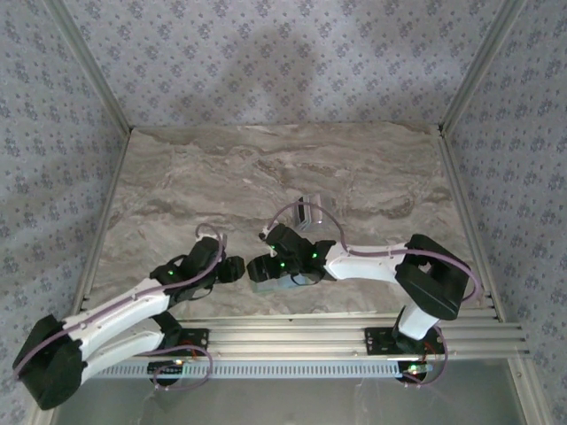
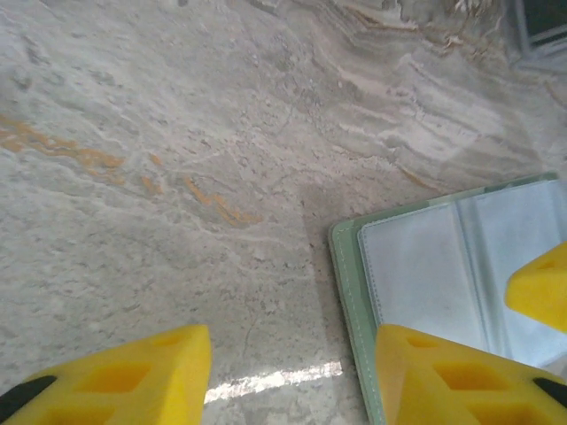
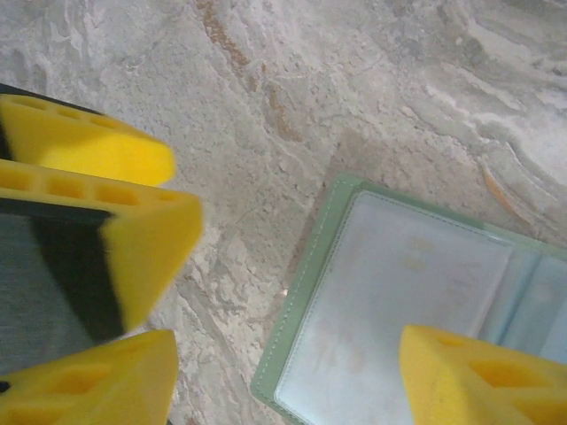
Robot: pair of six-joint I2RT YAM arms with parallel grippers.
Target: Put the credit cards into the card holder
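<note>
The card holder (image 2: 443, 266) lies open and flat on the marble, sage-green with pale clear sleeves inside; it also shows under the right wrist (image 3: 390, 301) and near the table's front (image 1: 264, 285). My left gripper (image 2: 292, 376) is open, its right finger (image 2: 443, 376) over the holder's left edge. My right gripper (image 3: 283, 381) is open too, straddling that same edge, with one finger (image 3: 483, 376) above the sleeve. Nothing is held. The two grippers nearly meet (image 1: 248, 268). A small grey pile, the credit cards (image 1: 308, 215), sits farther back.
The marble tabletop (image 1: 221, 177) is bordered by metal rails (image 1: 106, 212) at the sides and a ribbed rail in front. The left gripper's yellow fingers (image 3: 97, 150) crowd the right wrist view's left side.
</note>
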